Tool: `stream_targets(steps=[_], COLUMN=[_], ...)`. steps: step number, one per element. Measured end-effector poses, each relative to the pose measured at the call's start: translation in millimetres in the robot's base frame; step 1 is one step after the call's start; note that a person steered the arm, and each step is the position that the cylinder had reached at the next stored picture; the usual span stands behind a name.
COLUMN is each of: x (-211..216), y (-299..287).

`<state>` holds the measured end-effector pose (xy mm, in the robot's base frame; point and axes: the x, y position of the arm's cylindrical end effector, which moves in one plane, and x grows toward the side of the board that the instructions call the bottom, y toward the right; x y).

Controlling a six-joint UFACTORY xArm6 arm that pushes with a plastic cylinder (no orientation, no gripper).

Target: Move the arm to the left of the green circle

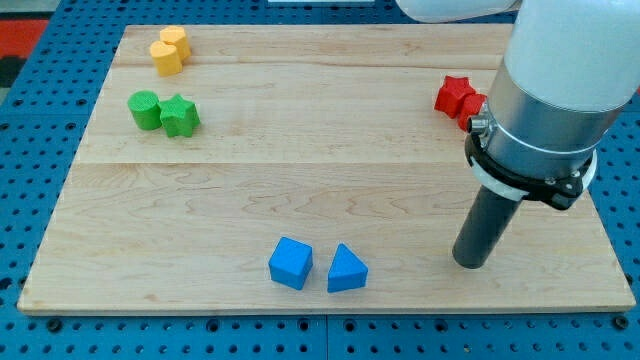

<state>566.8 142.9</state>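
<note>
The green circle (pixel 144 109) lies at the view's left on the wooden board (pixel 300 170), touching a green star (pixel 180 116) on its right side. My tip (pixel 470 263) rests on the board at the view's lower right, far to the right of and below the green circle. The dark rod rises from the tip into the arm's grey and white body.
Two yellow blocks (pixel 170 50) sit together at the top left. A red star (pixel 455 96) and another red block partly hidden by the arm sit at the right. A blue cube (pixel 291 263) and a blue triangle (pixel 346 269) lie at the bottom centre, left of my tip.
</note>
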Motion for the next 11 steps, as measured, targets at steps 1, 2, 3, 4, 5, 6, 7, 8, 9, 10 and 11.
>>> stream_targets(steps=[1, 2, 3, 4, 5, 6, 7, 8, 9, 10, 11], x=[-17, -88, -111, -111, -111, -113, -119, -159, -207, -249, -280], y=[0, -5, -44, -110, -195, -280, -363, -392, -395, -397, -398])
